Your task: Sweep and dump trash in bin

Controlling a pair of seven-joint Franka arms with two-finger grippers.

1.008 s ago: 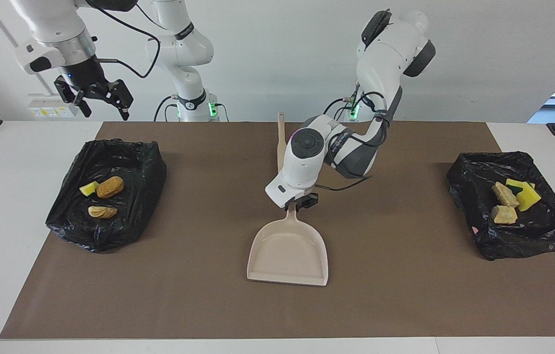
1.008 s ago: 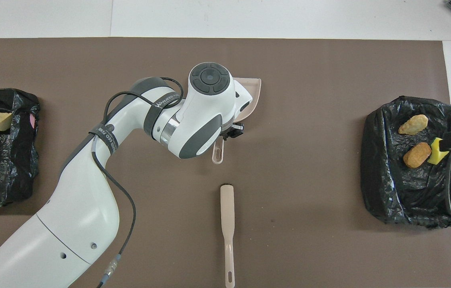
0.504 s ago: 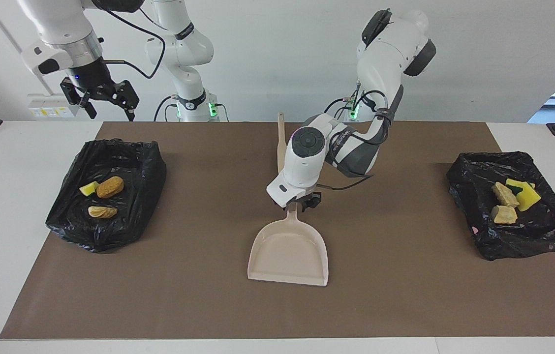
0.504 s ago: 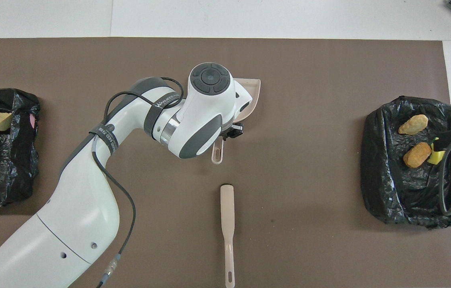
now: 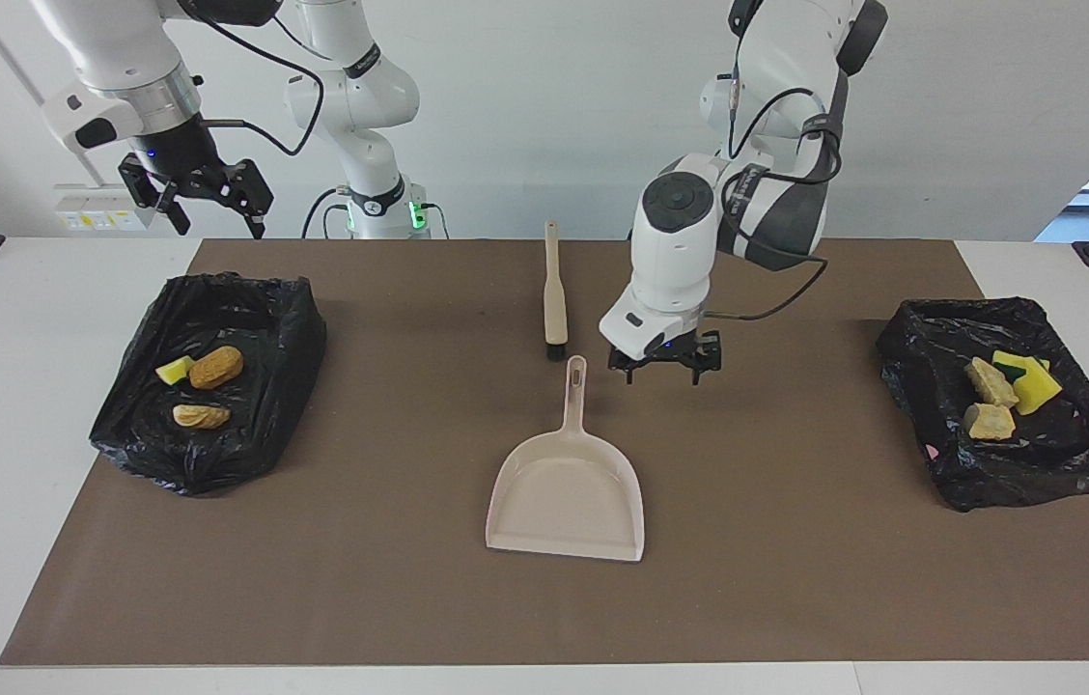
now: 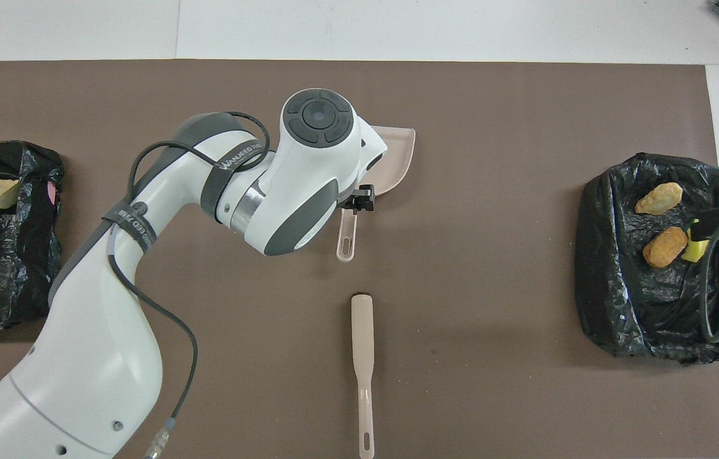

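The trash lies in two black-lined bins. The bin [image 5: 216, 454] at the right arm's end holds a yellow bit [image 5: 176, 370], a brown lump [image 5: 216, 367] and a beige piece [image 5: 201, 416]. The bin [image 5: 1037, 483] at the left arm's end holds beige chunks [image 5: 990, 422] and yellow sponge [image 5: 1035, 384]. The beige dustpan [image 5: 566, 492] lies flat mid-mat, its handle [image 5: 576, 386] pointing toward the robots. My left gripper [image 5: 663, 369] hangs open and empty just beside that handle. My right gripper [image 5: 209, 205] hangs open over the table edge by its bin.
The beige-handled brush [image 5: 555, 290] lies on the brown mat [image 5: 795, 579], nearer to the robots than the dustpan and in line with its handle. In the overhead view the left arm's wrist covers part of the dustpan [image 6: 398, 159].
My left gripper has opened, let go of the dustpan handle, risen and shifted toward the left arm's end. The dustpan now lies flat on the mat. The right gripper has drifted slightly.
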